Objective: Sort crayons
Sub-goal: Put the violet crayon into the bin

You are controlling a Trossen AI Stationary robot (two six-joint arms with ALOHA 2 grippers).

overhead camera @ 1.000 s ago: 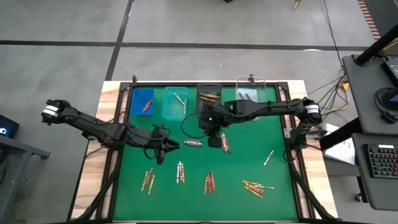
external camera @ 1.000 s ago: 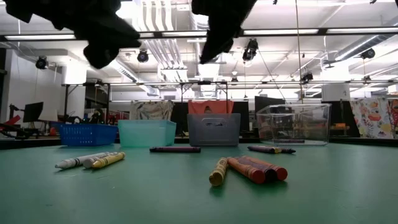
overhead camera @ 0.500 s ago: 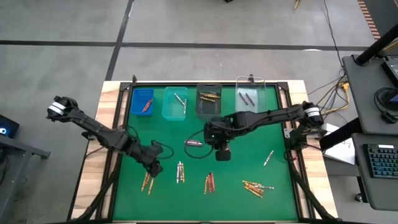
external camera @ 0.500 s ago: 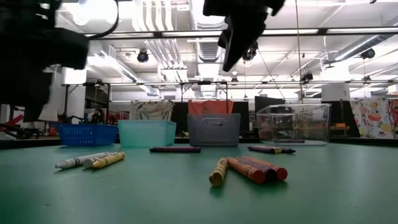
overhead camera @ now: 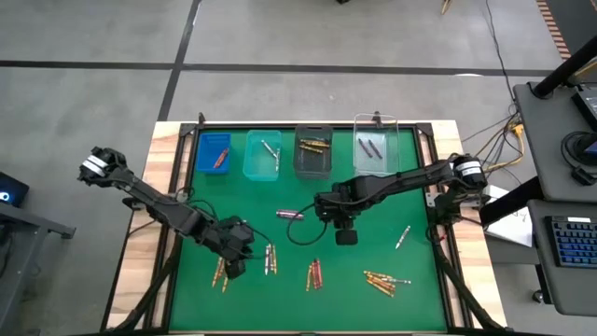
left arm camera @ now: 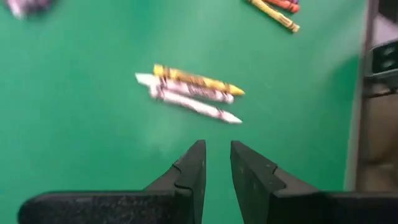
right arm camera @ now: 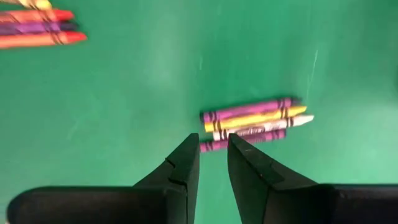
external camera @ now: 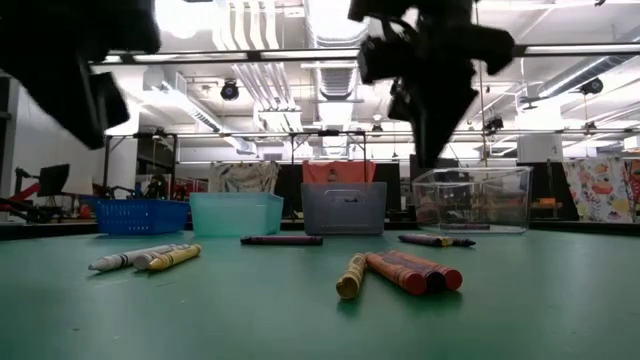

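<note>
Green surface (overhead camera: pixel 373 201) carries loose crayons (overhead camera: pixel 270 259) from 5 to 8 o'clock, awaiting bins (overhead camera: pixel 312 152) at 12. Left end effector (overhead camera: pixel 233 262) hovers near them, right end effector (overhead camera: pixel 346 235) mid-surface; both narrowly spread, empty, likely lining up picks.

A green mat (overhead camera: pixel 373 224) covers the table. Along its far edge stand 4 bins in a row: a blue bin (overhead camera: pixel 214 153), a teal bin (overhead camera: pixel 262 155), a grey bin (overhead camera: pixel 313 151) and a clear bin (overhead camera: pixel 376 147). Right of the mat, well apart, a desk (overhead camera: pixel 560 187) carries a keyboard (overhead camera: pixel 571 250).
</note>
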